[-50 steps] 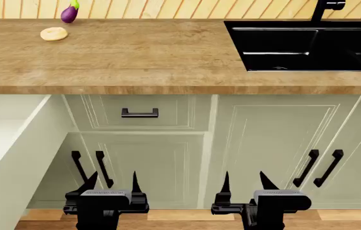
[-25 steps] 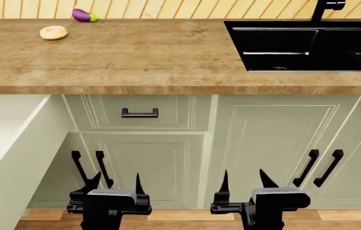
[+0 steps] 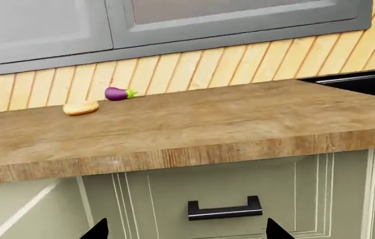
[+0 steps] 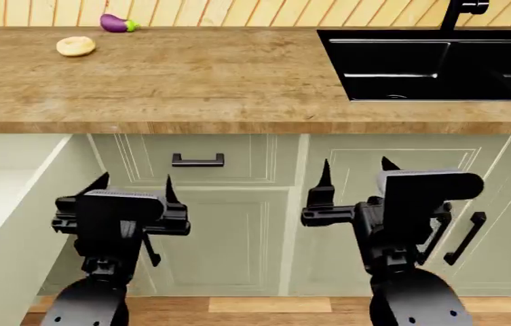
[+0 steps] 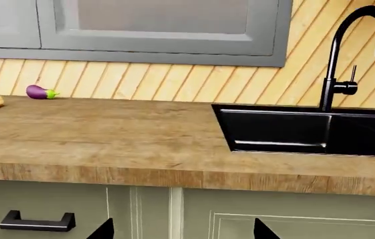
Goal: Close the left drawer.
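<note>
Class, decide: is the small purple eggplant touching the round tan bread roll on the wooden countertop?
Apart. The head view shows bare wooden countertop between the purple eggplant and the tan bread roll; the left wrist view shows the same gap.

Bright, even simulator light — no glare, sharp throughout, no edge distortion. A soft shadow sits under the worktop [image 4: 237, 125] overhang; thin highlights streak the black sink [image 4: 436, 64] — its basin otherwise reads dark.

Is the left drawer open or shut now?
Open: the left drawer juts out from the cabinets at the head view's left edge, its pale inside showing.
</note>
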You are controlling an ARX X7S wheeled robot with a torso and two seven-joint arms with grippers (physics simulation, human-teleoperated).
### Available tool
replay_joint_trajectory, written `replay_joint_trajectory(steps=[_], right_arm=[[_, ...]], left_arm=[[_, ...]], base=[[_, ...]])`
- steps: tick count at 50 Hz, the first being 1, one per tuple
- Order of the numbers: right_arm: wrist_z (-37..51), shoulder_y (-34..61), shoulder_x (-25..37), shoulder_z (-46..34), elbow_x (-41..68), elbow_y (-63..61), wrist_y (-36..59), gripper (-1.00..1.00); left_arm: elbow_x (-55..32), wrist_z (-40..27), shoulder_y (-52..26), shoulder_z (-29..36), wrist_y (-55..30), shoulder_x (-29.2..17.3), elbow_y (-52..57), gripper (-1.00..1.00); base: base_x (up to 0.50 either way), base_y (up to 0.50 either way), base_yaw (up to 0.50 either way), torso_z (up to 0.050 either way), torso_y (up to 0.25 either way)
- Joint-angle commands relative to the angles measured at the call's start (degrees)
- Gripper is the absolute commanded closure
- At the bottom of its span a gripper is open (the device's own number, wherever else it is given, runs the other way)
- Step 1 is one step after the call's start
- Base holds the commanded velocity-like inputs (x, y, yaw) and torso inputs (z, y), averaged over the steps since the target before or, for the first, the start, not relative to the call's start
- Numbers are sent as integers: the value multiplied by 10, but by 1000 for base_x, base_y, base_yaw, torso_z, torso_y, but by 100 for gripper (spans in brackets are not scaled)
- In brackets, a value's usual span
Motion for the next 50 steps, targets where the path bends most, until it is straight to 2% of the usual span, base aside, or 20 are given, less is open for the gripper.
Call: replay_joint_trajectory(steps=[1, 3, 4, 7, 8, 10, 12, 15, 18, 20, 25, 37, 50], right_arm=[[12, 288, -15, 27, 45, -151, 419, -100], [46, 324, -20, 64, 102, -130, 435, -100], [105, 342, 0, 76, 182, -111, 435, -100], [363, 435, 76, 115, 440, -31, 435, -100], [413, 447, 84, 119, 526, -20, 434, -100], [480, 468, 94, 119, 671, -4, 432, -100], [523, 476, 94, 114, 722, 3, 429, -100], [535, 467, 97, 106, 741, 4, 418, -100], [547, 476, 101, 103, 765, 6, 412, -100], [548, 488, 101, 102, 804, 6, 407, -100], [575, 508, 116, 87, 832, 11, 403, -100], [579, 506, 134, 64, 833, 12, 385, -100], [585, 505, 144, 46, 843, 16, 370, -100]], left_arm=[[-41, 26, -202, -5, -388, -50, 209, -100], [-55, 34, -245, -15, -453, -47, 225, -100], [-62, 39, -267, -25, -480, -41, 234, -100], [-74, 44, -341, -47, -566, -35, 247, -100], [-74, 43, -347, -47, -573, -37, 251, -100], [-76, 43, -364, -38, -579, -49, 257, -100], [-81, 43, -378, -57, -601, -44, 268, -100], [-125, 14, -385, -67, -603, -54, 276, -100], [-226, -57, -392, -87, -602, -72, 275, -100], [-246, -70, -395, -87, -602, -80, 277, -100], [-409, -187, -415, -117, -602, -115, 270, -100], [-603, -322, -438, -160, -600, -127, 234, -100], [-660, -364, -437, -161, -572, -138, 220, -100]], base=[[0, 0, 0, 0, 0], [0, 0, 0, 0, 0], [0, 0, 0, 0, 0], [0, 0, 0, 0, 0], [0, 0, 0, 0, 0], [0, 0, 0, 0, 0], [0, 0, 0, 0, 0], [0, 0, 0, 0, 0], [0, 0, 0, 0, 0], [0, 0, 250, 0, 0], [0, 0, 500, 0, 0], [0, 0, 500, 4, -1], [0, 0, 500, 50, -14]])
